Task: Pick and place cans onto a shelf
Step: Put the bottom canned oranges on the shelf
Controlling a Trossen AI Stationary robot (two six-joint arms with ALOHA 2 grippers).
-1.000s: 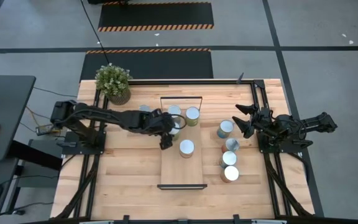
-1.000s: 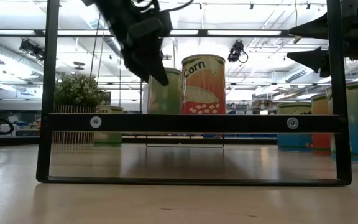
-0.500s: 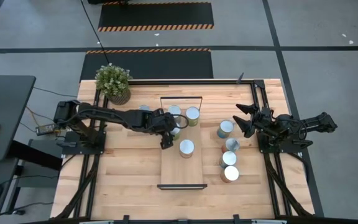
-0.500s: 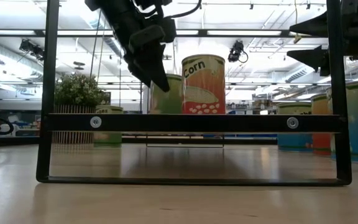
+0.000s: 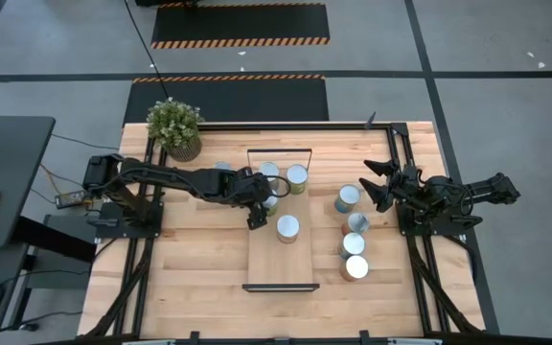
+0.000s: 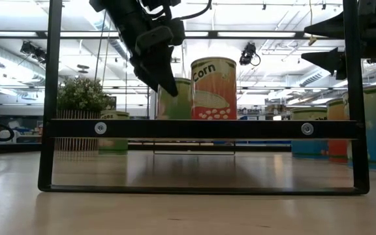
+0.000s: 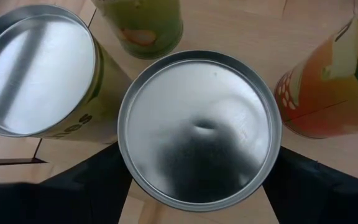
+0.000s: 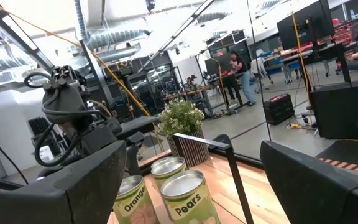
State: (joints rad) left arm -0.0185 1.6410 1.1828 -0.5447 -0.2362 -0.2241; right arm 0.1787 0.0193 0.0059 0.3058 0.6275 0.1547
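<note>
The shelf (image 5: 281,264) is a light-wood board with dark end frames, lying mid-table. Three cans stand on it (image 5: 269,171) (image 5: 297,175) (image 5: 287,227), the nearest labelled Corn (image 6: 214,88). A further can (image 7: 199,127), its silver top up, stands on the shelf under my left gripper (image 5: 259,209). The gripper points down, open, with one finger at each side of this can. My right gripper (image 5: 377,182) is open and empty, raised at the table's right by a blue-labelled can (image 5: 348,198). My left gripper's fingers (image 7: 98,183) stand at two opposite sides of the can's upper wall (image 7: 124,163), coming from above. The can's top hides the fingertips, so I cannot tell whether they touch it. The can stands upright on the shelf.
Three more cans (image 5: 357,222) (image 5: 353,244) (image 5: 356,268) stand in a row right of the shelf. One can (image 5: 223,168) stands left of it. A potted plant (image 5: 173,127) is at the far left corner. Dark frame rails (image 5: 401,153) run along the table's sides.
My left gripper has sunk a little over the cans on the shelf and then kept still. The can between its fingers has come down a little with it; the other cans have not moved.
</note>
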